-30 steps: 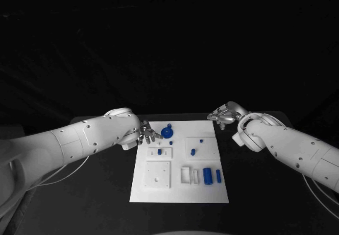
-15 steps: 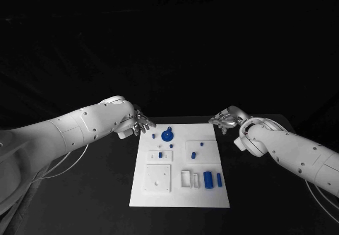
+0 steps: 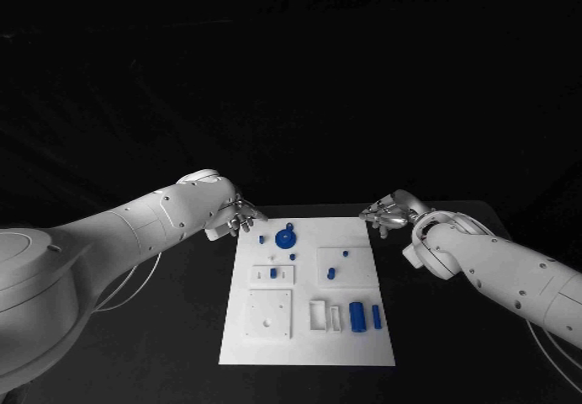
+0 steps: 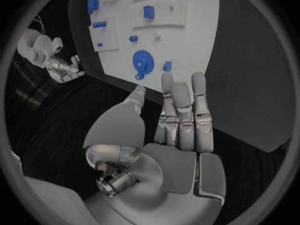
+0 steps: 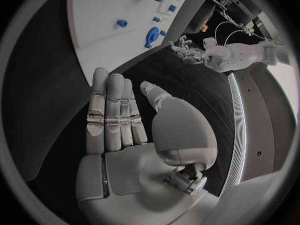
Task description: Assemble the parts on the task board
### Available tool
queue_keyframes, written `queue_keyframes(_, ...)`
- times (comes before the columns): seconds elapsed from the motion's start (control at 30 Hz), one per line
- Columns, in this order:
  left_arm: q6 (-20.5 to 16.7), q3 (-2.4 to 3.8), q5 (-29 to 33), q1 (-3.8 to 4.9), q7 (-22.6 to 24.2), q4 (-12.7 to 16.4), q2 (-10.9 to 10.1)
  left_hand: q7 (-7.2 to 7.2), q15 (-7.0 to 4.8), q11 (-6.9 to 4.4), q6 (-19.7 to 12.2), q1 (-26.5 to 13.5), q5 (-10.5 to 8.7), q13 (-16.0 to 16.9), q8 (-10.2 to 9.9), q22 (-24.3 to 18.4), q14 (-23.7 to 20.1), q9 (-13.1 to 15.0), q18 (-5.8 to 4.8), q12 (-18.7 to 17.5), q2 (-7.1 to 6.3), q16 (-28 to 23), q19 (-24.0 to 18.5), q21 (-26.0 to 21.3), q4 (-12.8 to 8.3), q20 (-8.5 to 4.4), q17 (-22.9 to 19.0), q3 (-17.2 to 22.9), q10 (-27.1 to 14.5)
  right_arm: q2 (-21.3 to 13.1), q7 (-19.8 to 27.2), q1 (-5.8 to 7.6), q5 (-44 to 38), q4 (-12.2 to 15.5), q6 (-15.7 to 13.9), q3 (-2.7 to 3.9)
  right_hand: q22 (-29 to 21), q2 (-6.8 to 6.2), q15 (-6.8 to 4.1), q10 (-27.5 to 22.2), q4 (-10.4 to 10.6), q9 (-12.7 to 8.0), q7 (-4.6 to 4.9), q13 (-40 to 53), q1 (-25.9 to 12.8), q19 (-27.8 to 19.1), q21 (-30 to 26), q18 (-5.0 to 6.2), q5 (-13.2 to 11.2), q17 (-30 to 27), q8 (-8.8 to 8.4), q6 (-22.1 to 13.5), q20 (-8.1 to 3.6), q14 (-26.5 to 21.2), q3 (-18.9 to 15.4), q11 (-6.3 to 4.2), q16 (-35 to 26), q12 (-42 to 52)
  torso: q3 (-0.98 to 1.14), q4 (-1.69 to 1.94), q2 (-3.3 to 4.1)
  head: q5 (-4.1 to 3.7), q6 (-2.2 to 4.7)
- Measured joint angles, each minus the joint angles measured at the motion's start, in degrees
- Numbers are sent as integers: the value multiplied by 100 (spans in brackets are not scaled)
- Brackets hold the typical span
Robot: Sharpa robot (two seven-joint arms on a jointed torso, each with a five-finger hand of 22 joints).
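Both hands are near the far edge of the board, holding nothing.
Left hand [image 3: 239,219] and right hand [image 3: 386,213] are waiting with fingers straight, the white board [image 3: 364,349] between them, blue parts [image 3: 286,236] probably left free for a grasp.

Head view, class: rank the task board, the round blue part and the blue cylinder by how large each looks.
1. task board
2. round blue part and blue cylinder: look about alike; the cylinder lies nearer the camera, so unranked.
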Motion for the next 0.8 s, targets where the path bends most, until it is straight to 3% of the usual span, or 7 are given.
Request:
queue_keyframes(0.07,54,-1,14,-24,47,-98,36,22,31,20,-56,48,0,-10,58,23,-31,-205,0,-46,-285,0,0,-44,324,0,4,313,21,0,1,5,13,8,-12,10,-293,0,21,50,9,0,-1,-259,0,-77,0,1,0,-97,0,-21,26,-21,9,51,-199,-229,0,-9,17,0,16)
queue_keyframes(0.13,109,-1,29,-50,102,-209,72,30,31,20,-65,96,0,-16,44,48,-31,-332,0,-46,-342,0,12,-66,436,12,11,323,21,3,2,14,33,14,-24,25,-648,0,54,121,18,-4,7,-520,0,-141,0,1,0,-261,0,-47,60,-25,18,60,-418,-455,1,-17,36,5,33)
queue_keyframes(0.27,170,-1,49,-85,188,-345,114,14,31,20,-41,120,0,-15,28,84,-31,-476,0,-46,-366,0,21,-110,484,21,22,284,21,15,4,31,65,22,-34,63,-1220,0,171,137,46,-7,52,-977,0,-420,-27,0,0,-558,0,-93,129,-189,46,85,-807,-913,2,-31,68,24,51)
queue_keyframes(0.37,209,-1,69,-110,256,-428,142,31,31,20,-22,120,0,-15,28,92,-31,-502,-1,-46,-366,0,21,-110,484,21,27,284,21,27,9,42,94,31,-38,95,-1838,0,310,126,75,-13,105,-1576,0,-929,-30,0,0,-1026,0,-207,282,-467,125,230,-1341,-1525,4,-41,93,29,66)
queue_keyframes(0.43,233,-1,76,-125,298,-470,157,31,31,20,-22,120,0,-15,28,98,-31,-511,0,-46,-366,0,21,-110,484,21,26,284,21,35,22,43,119,31,-45,116,-2565,-25,401,367,52,-24,127,-2190,25,-1057,-18,0,0,-1543,0,-250,381,-388,182,283,-1786,-2038,8,-46,106,30,71)
queue_keyframes(0.57,273,-7,87,-149,364,-525,169,31,31,20,-22,120,0,-15,28,109,-31,-527,0,-46,-366,0,20,-116,484,21,32,284,21,45,140,49,259,35,-102,153,-3722,-38,475,524,-27,-25,131,-2893,38,-1102,-19,0,22,-2201,0,-255,451,-257,403,340,-2403,-2644,9,-54,130,34,85)
queue_keyframes(0.8,329,-19,108,-177,468,-576,185,31,31,20,-23,152,1,-5,28,152,-31,-570,-1,-46,-333,0,41,-142,484,42,44,284,21,61,454,68,647,44,-277,191,-4873,-20,505,551,-89,-24,131,-2953,20,-934,28,0,67,-2612,0,-255,488,-86,466,368,-2760,-2855,8,-64,155,27,88)
